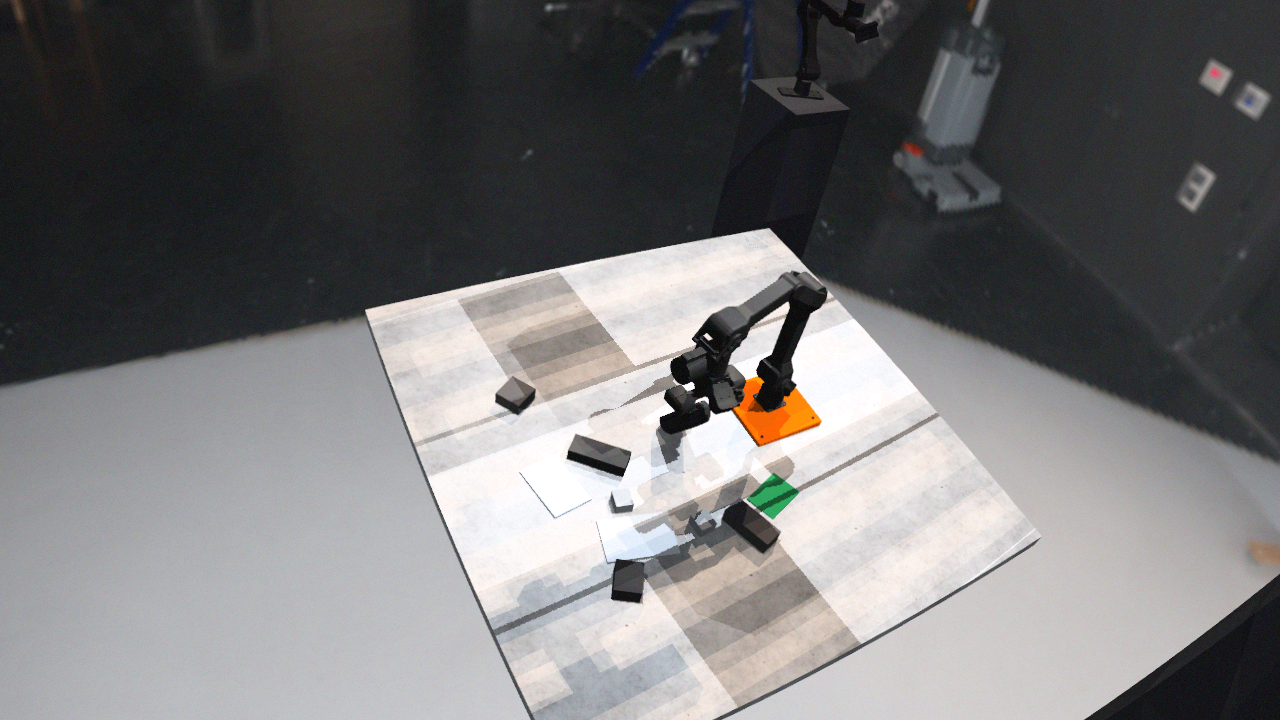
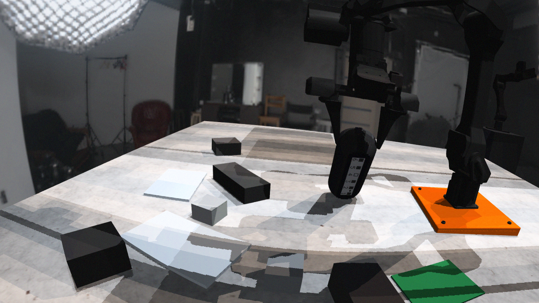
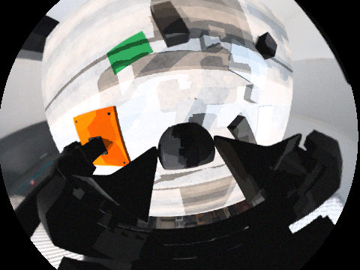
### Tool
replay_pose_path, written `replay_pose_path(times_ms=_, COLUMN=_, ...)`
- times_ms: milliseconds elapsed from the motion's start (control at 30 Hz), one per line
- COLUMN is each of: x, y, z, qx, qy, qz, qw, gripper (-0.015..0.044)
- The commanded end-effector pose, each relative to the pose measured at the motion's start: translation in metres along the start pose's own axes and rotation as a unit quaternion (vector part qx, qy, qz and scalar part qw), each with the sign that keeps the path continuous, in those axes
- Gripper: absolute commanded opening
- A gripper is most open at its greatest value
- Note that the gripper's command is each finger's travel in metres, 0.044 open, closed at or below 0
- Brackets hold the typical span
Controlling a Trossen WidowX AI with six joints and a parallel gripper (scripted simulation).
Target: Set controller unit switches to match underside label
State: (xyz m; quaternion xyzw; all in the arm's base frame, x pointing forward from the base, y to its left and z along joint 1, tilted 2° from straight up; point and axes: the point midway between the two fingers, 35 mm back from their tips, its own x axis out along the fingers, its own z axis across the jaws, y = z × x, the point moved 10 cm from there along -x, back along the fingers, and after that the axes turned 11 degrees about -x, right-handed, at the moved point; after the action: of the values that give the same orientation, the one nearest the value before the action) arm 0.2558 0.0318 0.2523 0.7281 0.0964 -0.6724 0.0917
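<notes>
Pale bench, unit's numbered label visible only in exterior view

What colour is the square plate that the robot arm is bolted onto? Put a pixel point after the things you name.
Bright orange [image 1: 787,428] [image 2: 478,222] [image 3: 91,120]; the exterior view shows it best.

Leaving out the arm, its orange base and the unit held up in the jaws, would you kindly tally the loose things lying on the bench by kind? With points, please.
Dark blocks [image 1: 598,454] [image 2: 241,182] [image 3: 170,26]: 4
Small grey blocks [image 1: 621,502] [image 2: 209,211] [image 3: 250,94]: 2
Pale flat plates [image 1: 554,488] [image 2: 175,184] [image 3: 265,116]: 2
Green flat square [image 1: 773,495] [image 2: 437,282] [image 3: 129,52]: 1
Total: 9
</notes>
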Motion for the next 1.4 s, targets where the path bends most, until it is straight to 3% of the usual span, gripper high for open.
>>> replay_pose_path(times_ms=0, x=0.005, y=-0.001, z=0.001, qx=0.006, qy=-0.006, qz=0.002, qw=1.000, gripper=0.0338)
replay_pose_path(times_ms=1367, x=0.022, y=-0.026, z=-0.005, qx=0.006, qy=-0.006, qz=0.000, qw=1.000, gripper=0.0338)
